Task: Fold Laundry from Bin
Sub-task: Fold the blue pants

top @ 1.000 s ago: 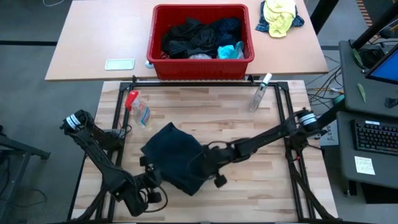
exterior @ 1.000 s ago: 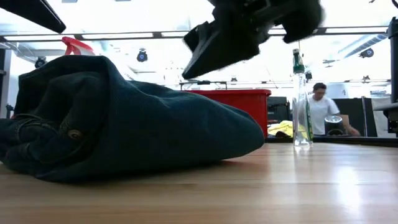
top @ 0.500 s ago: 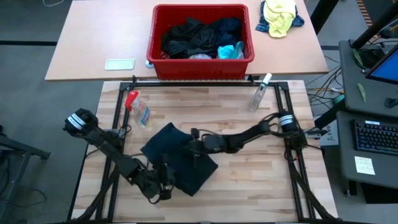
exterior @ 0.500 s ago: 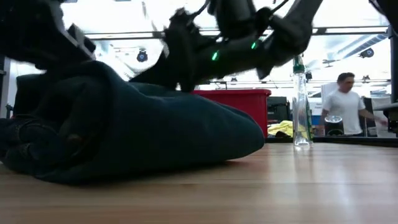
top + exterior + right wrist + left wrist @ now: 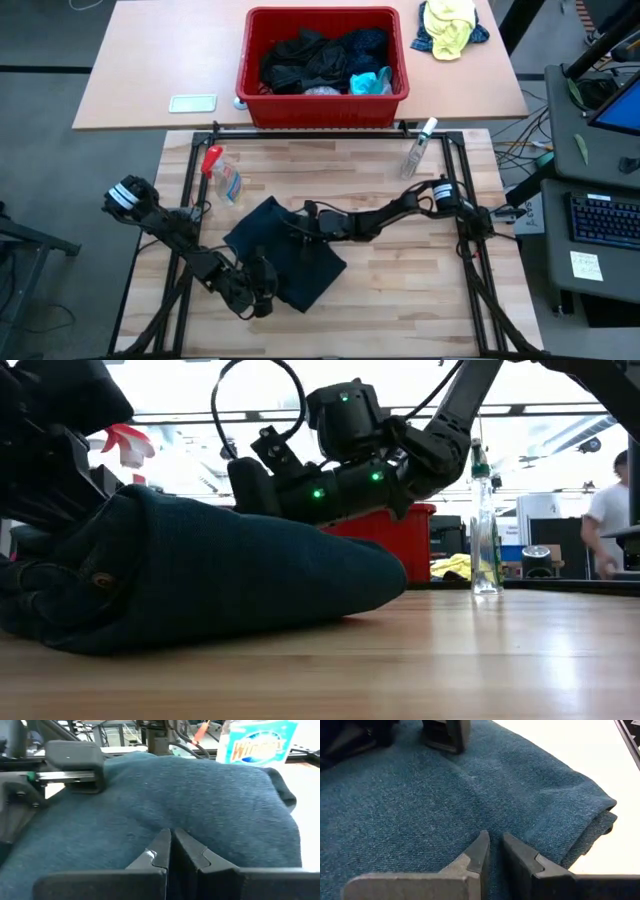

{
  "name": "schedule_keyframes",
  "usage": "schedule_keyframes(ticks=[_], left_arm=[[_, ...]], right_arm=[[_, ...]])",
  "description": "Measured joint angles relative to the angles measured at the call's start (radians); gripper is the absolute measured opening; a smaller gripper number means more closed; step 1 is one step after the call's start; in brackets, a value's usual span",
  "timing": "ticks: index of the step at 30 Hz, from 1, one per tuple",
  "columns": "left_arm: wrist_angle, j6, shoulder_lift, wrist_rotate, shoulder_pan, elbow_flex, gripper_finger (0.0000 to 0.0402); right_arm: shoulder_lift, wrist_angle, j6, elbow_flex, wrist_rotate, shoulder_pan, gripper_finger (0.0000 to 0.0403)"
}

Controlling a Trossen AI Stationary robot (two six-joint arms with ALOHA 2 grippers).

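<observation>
laundry [image 5: 285, 258] on table, right tool [image 5: 300, 222] now pressing its top

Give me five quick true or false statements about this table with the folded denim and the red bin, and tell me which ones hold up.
1. The dark blue folded denim garment lies on the wooden slatted table. True.
2. The red plastic rectangular bin is empty. False: it holds dark clothes and a turquoise piece.
3. The right gripper is over the garment with its fingers shut. True.
4. The clear spray bottle is lying inside the bin. False: it is on the slatted table, outside the bin.
5. The left gripper is wide open above bare wood. False: its fingers are nearly together, with denim beneath them.
</observation>
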Motion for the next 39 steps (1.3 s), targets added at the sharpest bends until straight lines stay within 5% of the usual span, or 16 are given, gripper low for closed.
schedule_keyframes(ticks=[9, 17, 23, 39], left_arm=[[-0.135, 0.139, -0.042, 0.062, -0.009, 0.169, 0.0036], [-0.833, -0.066, -0.051, -0.021, -0.025, 0.417, 0.0036], [-1.193, -0.326, -0.051, -0.084, -0.038, 0.428, 0.0036], [-0.930, -0.631, -0.053, -0.060, -0.042, 0.101, 0.0036]], right_arm=[[-0.100, -0.083, -0.049, -0.022, 0.041, -0.007, 0.0012], [-0.161, -0.146, -0.038, 0.021, 0.025, -0.007, 0.0012], [-0.098, -0.133, 0.008, 0.107, 0.018, -0.007, 0.0012], [0.150, -0.132, 0.151, 0.243, 0.074, -0.027, 0.0012]])
